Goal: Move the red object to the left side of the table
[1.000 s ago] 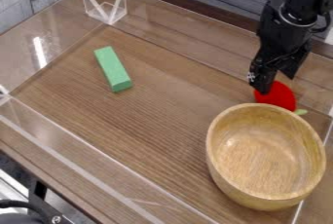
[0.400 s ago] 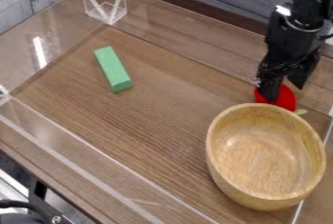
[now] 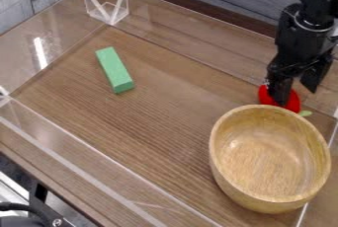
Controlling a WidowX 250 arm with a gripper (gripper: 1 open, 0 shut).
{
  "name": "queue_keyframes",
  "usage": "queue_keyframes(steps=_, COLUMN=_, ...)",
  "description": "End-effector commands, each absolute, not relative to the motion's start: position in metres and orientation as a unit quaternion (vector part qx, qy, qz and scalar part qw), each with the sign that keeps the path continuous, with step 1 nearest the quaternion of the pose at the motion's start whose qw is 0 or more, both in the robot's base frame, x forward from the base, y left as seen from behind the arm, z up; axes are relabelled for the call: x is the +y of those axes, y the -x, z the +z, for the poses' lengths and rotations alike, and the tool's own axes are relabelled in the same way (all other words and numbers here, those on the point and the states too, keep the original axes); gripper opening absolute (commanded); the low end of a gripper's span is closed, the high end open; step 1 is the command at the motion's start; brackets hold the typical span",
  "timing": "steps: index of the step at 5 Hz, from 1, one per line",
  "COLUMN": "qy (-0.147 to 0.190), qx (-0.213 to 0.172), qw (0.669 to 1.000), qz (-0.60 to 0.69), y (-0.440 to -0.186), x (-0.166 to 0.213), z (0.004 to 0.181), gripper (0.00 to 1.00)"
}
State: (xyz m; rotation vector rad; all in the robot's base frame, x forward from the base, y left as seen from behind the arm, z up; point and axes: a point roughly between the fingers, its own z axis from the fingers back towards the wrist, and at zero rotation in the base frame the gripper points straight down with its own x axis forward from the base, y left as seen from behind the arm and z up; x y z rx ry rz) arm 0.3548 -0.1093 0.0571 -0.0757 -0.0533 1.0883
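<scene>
The red object (image 3: 272, 97) is a small bright-red toy fruit lying on the wood-grain table (image 3: 172, 113) at the right, just behind the wooden bowl's rim. My black gripper (image 3: 290, 88) hangs straight down right over it, jaws open, with the fingers (image 3: 279, 86) straddling the fruit's top. Much of the fruit is hidden behind the fingers, and I cannot tell whether they touch it.
A large wooden bowl (image 3: 270, 158) fills the front right corner, close beside the fruit. A green rectangular block (image 3: 115, 70) lies left of centre. Low clear acrylic walls (image 3: 79, 157) edge the table, with a clear corner piece (image 3: 107, 8) at the back left.
The gripper has shifted a little to the right and dropped slightly, so it now covers more of the red fruit. Its jaws stayed open. Nothing else moved.
</scene>
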Motion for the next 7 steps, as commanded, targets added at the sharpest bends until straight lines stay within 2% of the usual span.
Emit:
queue_keyframes(steps=1, qy=0.066, qx=-0.041, qw=0.850, qz=0.520, y=-0.373, x=-0.106, z=0.079, gripper=1.00)
queue_keyframes(steps=2, qy=0.072, qx=-0.036, qw=0.847, qz=0.526, y=-0.377, x=-0.100, z=0.083, gripper=1.00)
queue_keyframes(steps=4, qy=0.076, qx=-0.025, qw=0.850, qz=0.520, y=-0.372, x=-0.106, z=0.073, gripper=1.00)
queue_keyframes(steps=6, qy=0.088, qx=-0.012, qw=0.875, qz=0.476, y=-0.372, x=-0.104, z=0.065, gripper=1.00)
queue_keyframes(steps=7, qy=0.098, qx=-0.008, qw=0.879, qz=0.467, y=-0.371, x=-0.106, z=0.069, gripper=1.00)
